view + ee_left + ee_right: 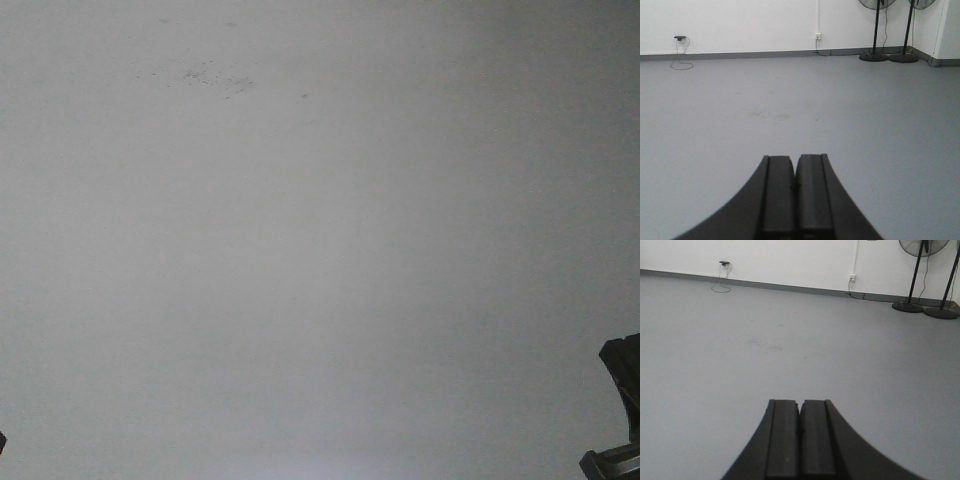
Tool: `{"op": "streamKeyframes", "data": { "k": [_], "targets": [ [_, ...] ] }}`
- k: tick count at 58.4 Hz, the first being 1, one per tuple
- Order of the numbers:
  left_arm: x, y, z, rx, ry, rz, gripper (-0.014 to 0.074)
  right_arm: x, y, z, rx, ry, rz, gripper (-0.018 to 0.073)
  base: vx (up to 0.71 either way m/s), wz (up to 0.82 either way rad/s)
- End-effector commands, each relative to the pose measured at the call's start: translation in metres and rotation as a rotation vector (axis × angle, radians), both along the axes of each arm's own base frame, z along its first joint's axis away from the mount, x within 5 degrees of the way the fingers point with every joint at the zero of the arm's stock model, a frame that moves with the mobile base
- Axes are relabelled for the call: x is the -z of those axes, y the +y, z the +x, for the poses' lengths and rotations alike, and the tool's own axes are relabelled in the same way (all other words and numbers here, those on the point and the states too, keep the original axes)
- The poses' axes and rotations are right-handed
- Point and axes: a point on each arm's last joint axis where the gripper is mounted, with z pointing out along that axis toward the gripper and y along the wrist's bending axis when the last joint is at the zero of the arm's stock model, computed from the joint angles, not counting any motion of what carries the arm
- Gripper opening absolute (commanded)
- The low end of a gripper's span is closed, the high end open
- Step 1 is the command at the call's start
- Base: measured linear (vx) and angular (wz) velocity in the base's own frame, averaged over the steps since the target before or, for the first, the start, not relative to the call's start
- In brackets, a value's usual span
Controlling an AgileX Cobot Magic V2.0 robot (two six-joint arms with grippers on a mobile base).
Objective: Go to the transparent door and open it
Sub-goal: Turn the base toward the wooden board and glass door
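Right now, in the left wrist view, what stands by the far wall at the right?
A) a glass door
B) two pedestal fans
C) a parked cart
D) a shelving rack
B: two pedestal fans stand there on round black bases, their poles rising in front of the white wall.

The floor (865, 110) is smooth, matt grey, with a patch of faint dark scuffs (762, 115). The wall (740, 25) looks like matt white paint. The left gripper (794, 165) and the right gripper (800, 407) look like matt black plastic. The fan poles (875, 30) look like black metal.
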Motion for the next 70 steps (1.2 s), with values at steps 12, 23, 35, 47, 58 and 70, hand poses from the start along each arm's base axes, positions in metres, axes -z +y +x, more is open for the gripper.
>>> {"op": "streamKeyframes", "data": {
  "k": [12, 23, 35, 47, 58, 70],
  "targets": [
    [-0.0027, 0.0013, 0.0002, -0.013, -0.074, -0.008, -0.0006, -0.0065, 0.0002, -0.0002, -0.001, -0.089, 0.015, -0.0009, 0.02, 0.00],
    [-0.0027, 0.0013, 0.0002, -0.013, -0.074, -0.008, -0.0006, -0.0065, 0.0002, -0.0002, -0.001, -0.089, 0.015, -0.0009, 0.04, 0.05],
    [-0.0027, 0.0013, 0.0002, -0.013, -0.074, -0.008, -0.0006, -0.0065, 0.0002, -0.0002, -0.001, -0.089, 0.015, -0.0009, 0.07, 0.08],
    [-0.0027, 0.0013, 0.0002, -0.013, -0.074, -0.008, -0.0006, -0.0065, 0.0002, -0.0002, -0.001, -0.089, 0.015, -0.0009, 0.09, 0.09],
    [-0.0027, 0.0013, 0.0002, -0.013, -0.074, -0.008, -0.0006, -0.0065, 0.0002, -0.0002, -0.001, -0.089, 0.015, -0.0009, 0.08, 0.16],
    [-0.0027, 0.0013, 0.0002, -0.013, -0.074, -0.008, -0.0006, -0.0065, 0.0002, -0.0002, -0.001, -0.089, 0.015, -0.0009, 0.05, 0.22]
  ]
}}
